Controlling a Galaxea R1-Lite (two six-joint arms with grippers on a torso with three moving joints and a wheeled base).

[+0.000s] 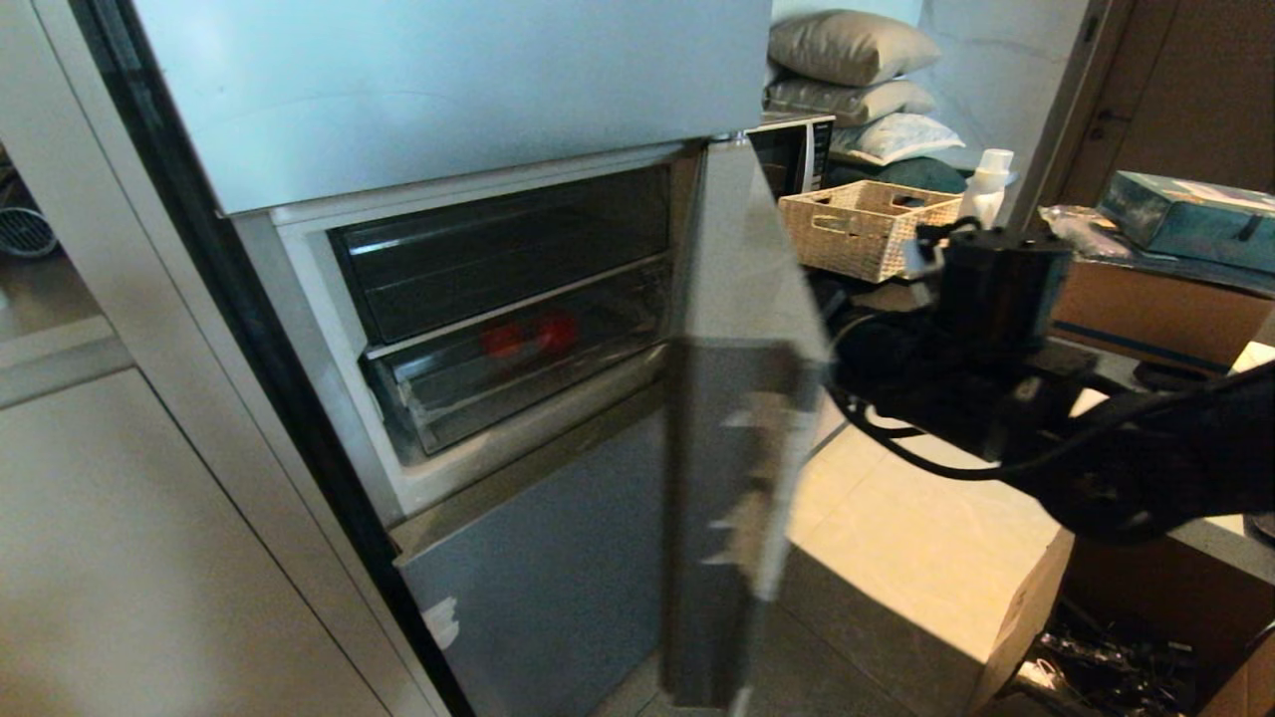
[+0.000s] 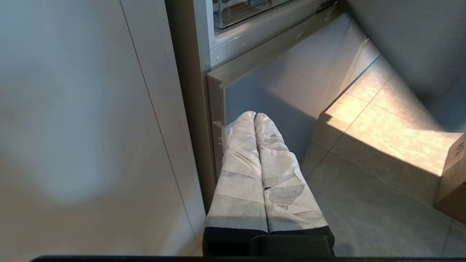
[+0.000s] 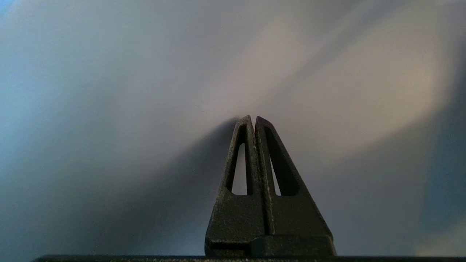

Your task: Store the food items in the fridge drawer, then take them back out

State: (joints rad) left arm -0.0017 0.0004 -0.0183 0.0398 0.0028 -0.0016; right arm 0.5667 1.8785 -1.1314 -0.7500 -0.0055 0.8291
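Two round red food items lie side by side inside the fridge drawer, the lower clear drawer of the open middle compartment; it is pushed in. The compartment's grey door stands ajar, blurred, edge-on to me. My right arm reaches in behind that door from the right. My right gripper is shut and empty, its tips against the door's plain grey face. My left gripper, wrapped in white tape, is shut and empty, hanging low before the fridge's bottom door.
A darker drawer sits above the clear one. A tall cabinet flanks the fridge on the left. To the right are a wicker basket, a white bottle, a microwave, cardboard boxes and tiled floor.
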